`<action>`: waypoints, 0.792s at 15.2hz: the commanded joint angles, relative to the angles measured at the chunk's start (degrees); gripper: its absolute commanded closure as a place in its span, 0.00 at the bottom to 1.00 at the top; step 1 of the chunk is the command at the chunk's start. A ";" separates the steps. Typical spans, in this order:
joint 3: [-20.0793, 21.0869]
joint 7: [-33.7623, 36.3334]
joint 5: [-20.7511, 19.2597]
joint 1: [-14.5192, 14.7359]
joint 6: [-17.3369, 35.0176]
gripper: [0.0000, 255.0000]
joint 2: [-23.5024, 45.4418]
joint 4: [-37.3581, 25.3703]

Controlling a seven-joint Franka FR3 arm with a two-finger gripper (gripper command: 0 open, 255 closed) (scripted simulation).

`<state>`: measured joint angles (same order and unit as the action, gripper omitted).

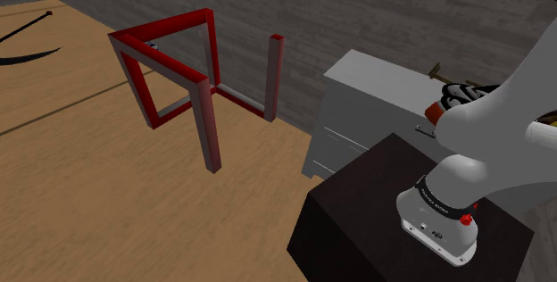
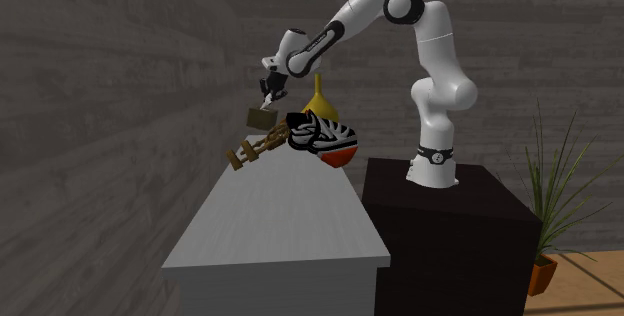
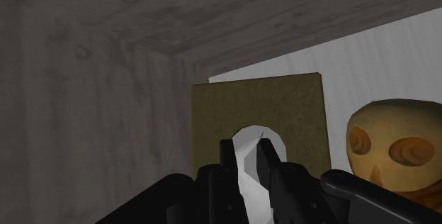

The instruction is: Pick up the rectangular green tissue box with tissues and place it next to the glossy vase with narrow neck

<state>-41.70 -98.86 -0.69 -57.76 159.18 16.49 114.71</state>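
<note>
1. my gripper point(image 3: 246, 152) is nearly closed. its two black fingers pinch the white tissue point(image 3: 244, 169) that rises from the oval slot of the olive-green tissue box point(image 3: 256, 105).
2. in the second exterior view the tissue box point(image 2: 262, 117) hangs just under the gripper point(image 2: 267, 101) at the far end of the grey counter point(image 2: 280, 214). it looks raised off the top, though i cannot be sure of the gap.
3. the glossy yellow vase point(image 2: 319, 104) with the narrow neck stands near the box, toward that view's right, behind a pair of black, white and orange sneakers point(image 2: 322, 134). a brown wooden piece point(image 2: 250, 150) lies just in front of the box.
4. close by the box, the wrist view shows an ochre carved face point(image 3: 389, 152).
5. the step in hand, as i judge it, is the carry to the vase. my hold is on the tissue and not the box walls, so the box may swing or slip. i should move slowly and keep the wrist level.
6. i should pass above the sneakers and come down on bare counter just beside the vase, without brushing it.
7. i should let go only once the base sits flat.
</note>
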 commanded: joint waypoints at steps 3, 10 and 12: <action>1.39 -0.72 1.57 -0.99 2.43 1.00 1.93 1.18; 3.23 -1.62 3.51 -2.59 5.49 1.00 4.22 2.13; 3.22 -1.62 3.52 -2.59 5.49 1.00 4.22 2.13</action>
<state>-39.02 -100.30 2.71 -60.29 167.85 20.25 116.70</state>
